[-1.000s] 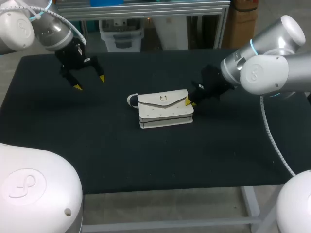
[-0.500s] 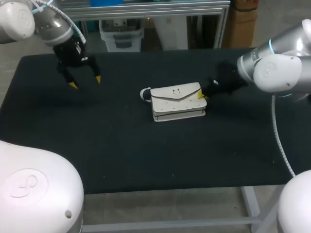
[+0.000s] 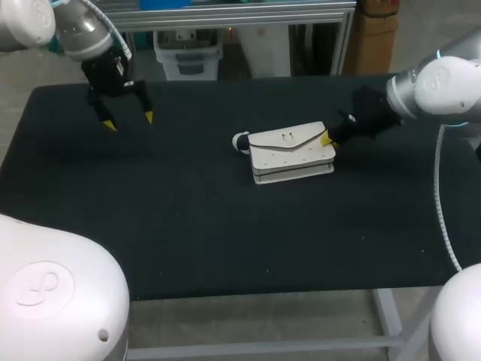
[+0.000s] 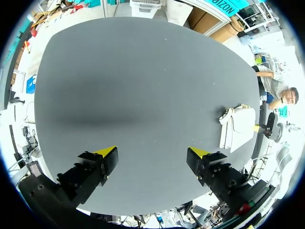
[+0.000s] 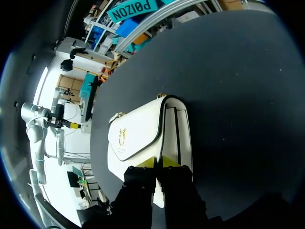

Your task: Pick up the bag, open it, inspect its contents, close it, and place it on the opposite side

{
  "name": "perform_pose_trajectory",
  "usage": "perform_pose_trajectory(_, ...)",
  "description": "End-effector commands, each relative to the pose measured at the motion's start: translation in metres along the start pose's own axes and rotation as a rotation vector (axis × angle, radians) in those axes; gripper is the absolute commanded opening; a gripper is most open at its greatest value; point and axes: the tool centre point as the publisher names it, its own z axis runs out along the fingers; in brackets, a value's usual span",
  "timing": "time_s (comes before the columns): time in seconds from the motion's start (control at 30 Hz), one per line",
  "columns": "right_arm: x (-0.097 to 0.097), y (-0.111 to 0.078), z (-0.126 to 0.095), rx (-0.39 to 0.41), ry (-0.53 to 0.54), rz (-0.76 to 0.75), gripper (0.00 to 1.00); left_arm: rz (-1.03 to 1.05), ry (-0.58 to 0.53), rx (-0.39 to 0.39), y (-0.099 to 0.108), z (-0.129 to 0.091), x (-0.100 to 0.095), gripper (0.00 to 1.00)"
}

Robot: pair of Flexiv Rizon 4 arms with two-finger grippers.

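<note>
A table [image 3: 225, 241] with a flat, matte black top filled the scene. Its surface was plain and evenly lit, marked only by a few pale specks. A grey metal frame [image 3: 263, 347] showed below its front edge.

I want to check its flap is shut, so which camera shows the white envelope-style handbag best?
The right wrist view: the white envelope-style handbag fills it close up, flap down, gold clasp plain. The head view shows it whole but small; the left wrist view, only a far, slanted glimpse.
</note>
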Motion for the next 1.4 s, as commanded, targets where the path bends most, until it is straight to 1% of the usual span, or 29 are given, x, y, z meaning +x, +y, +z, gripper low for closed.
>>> perform_pose_trajectory(0.03, -0.001, 0.003, 0.000, 0.011, 0.005, -0.001, 0.00, 0.000, -0.001, -0.001, -0.001, 0.000, 0.000, 1.00)
perform_pose_trajectory(0.2, -0.001, 0.003, 0.000, 0.011, 0.005, -0.001, 0.00, 0.000, -0.001, -0.001, -0.001, 0.000, 0.000, 1.00)
perform_pose_trajectory(0.23, -0.008, 0.007, -0.007, -0.011, 0.004, 0.004, 0.00, 0.026, -0.021, 0.007, -0.001, -0.002, 0.000, 1.00)
perform_pose_trajectory(0.27, -0.015, 0.013, -0.015, -0.035, -0.019, 0.003, 0.00, 0.017, -0.030, 0.023, -0.001, -0.005, -0.003, 1.00)
perform_pose_trajectory(0.33, -0.029, 0.024, -0.031, -0.059, -0.020, 0.013, 0.00, 0.031, -0.042, 0.039, -0.002, -0.010, -0.008, 1.00)
perform_pose_trajectory(0.37, -0.035, 0.029, -0.038, -0.078, -0.045, 0.012, 0.00, 0.030, -0.043, 0.043, -0.003, -0.012, -0.010, 1.00)
perform_pose_trajectory(0.43, -0.048, 0.041, -0.052, -0.096, -0.040, 0.016, 0.00, 0.044, -0.045, 0.048, -0.004, -0.014, -0.013, 1.00)
perform_pose_trajectory(0.47, -0.054, 0.046, -0.057, -0.119, -0.065, 0.018, 0.00, 0.043, -0.042, 0.046, -0.004, -0.014, -0.013, 1.00)
perform_pose_trajectory(0.5, -0.060, 0.051, -0.063, -0.128, -0.065, 0.019, 0.00, 0.036, -0.056, 0.043, -0.005, -0.014, -0.014, 1.00)
perform_pose_trajectory(0.53, -0.066, 0.056, -0.068, -0.125, -0.040, 0.028, 0.00, 0.042, -0.060, 0.043, -0.005, -0.013, -0.013, 1.00)
perform_pose_trajectory(0.6, -0.079, 0.065, -0.076, -0.138, -0.077, 0.032, 0.00, 0.049, -0.062, 0.039, -0.005, -0.012, -0.012, 1.00)
perform_pose_trajectory(0.63, -0.084, 0.069, -0.080, -0.134, -0.054, 0.028, 0.00, 0.052, -0.068, 0.038, -0.005, -0.012, -0.011, 1.00)
perform_pose_trajectory(0.7, -0.098, 0.078, -0.088, -0.142, -0.096, 0.038, 0.00, 0.053, -0.067, 0.035, -0.006, -0.011, -0.011, 1.00)
perform_pose_trajectory(0.77, -0.109, 0.085, -0.096, -0.140, -0.076, 0.038, 0.00, 0.055, -0.071, 0.033, -0.007, -0.011, -0.011, 1.00)
perform_pose_trajectory(0.8, -0.115, 0.088, -0.099, -0.146, -0.120, 0.031, 0.00, 0.056, -0.071, 0.032, -0.007, -0.011, -0.010, 1.00)
perform_pose_trajectory(0.87, -0.124, 0.094, -0.107, -0.142, -0.110, 0.027, 0.00, 0.060, -0.074, 0.031, -0.008, -0.012, -0.010, 1.00)
perform_pose_trajectory(0.93, -0.135, 0.099, -0.115, -0.144, -0.141, 0.028, 0.00, 0.061, -0.080, 0.029, -0.008, -0.012, -0.009, 1.00)
perform_pose_trajectory(0.97, -0.140, 0.102, -0.119, -0.144, -0.136, 0.026, 0.00, 0.062, -0.087, 0.027, -0.008, -0.012, -0.008, 1.00)
perform_pose_trajectory(1.03, -0.152, 0.107, -0.128, -0.154, -0.170, 0.029, 0.00, 0.062, -0.092, 0.024, -0.008, -0.011, -0.007, 1.00)
perform_pose_trajectory(1.1, -0.162, 0.112, -0.135, -0.148, -0.180, 0.027, 0.00, 0.061, -0.097, 0.016, -0.008, -0.010, -0.006, 1.00)
perform_pose_trajectory(1.23, -0.180, 0.119, -0.147, -0.121, -0.250, 0.034, 0.00, 0.056, -0.099, 0.007, -0.009, -0.008, -0.004, 1.00)
perform_pose_trajectory(1.27, -0.182, 0.120, -0.149, -0.113, -0.249, 0.035, 0.00, 0.056, -0.099, 0.006, -0.008, -0.008, -0.003, 1.00)
perform_pose_trajectory(1.4, -0.196, 0.128, -0.163, -0.095, -0.352, 0.033, 0.00, 0.054, -0.099, 0.002, -0.008, -0.006, 0.000, 1.00)
